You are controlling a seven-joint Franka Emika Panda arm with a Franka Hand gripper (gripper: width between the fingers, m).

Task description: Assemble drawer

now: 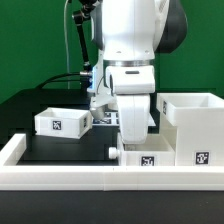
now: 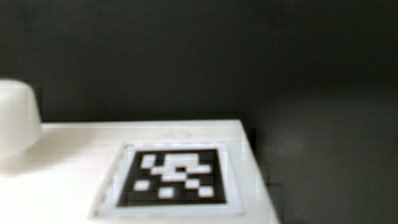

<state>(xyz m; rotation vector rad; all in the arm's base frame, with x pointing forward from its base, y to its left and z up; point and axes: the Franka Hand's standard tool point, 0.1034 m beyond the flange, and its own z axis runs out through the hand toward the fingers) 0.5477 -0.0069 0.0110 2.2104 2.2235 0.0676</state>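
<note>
The drawer's large white housing (image 1: 195, 128) stands at the exterior view's right with a tag on its front. One shallow tray (image 1: 60, 122) sits at the left on the dark table. The small tagged drawer itself stands open at the front, just behind the rail. My gripper (image 1: 122, 147) is low over the drawer's left end, and its fingers are mostly hidden by the hand. The wrist view shows a white tagged face (image 2: 175, 178) close below, with none of my fingers in sight.
A long low white rail (image 1: 60, 178) edges the table's front. Black cables and a stand (image 1: 78, 50) rise behind the arm. A rounded white piece (image 2: 15, 120) shows at the wrist view's edge. Dark table surface (image 2: 267, 60) lies beyond the tagged face.
</note>
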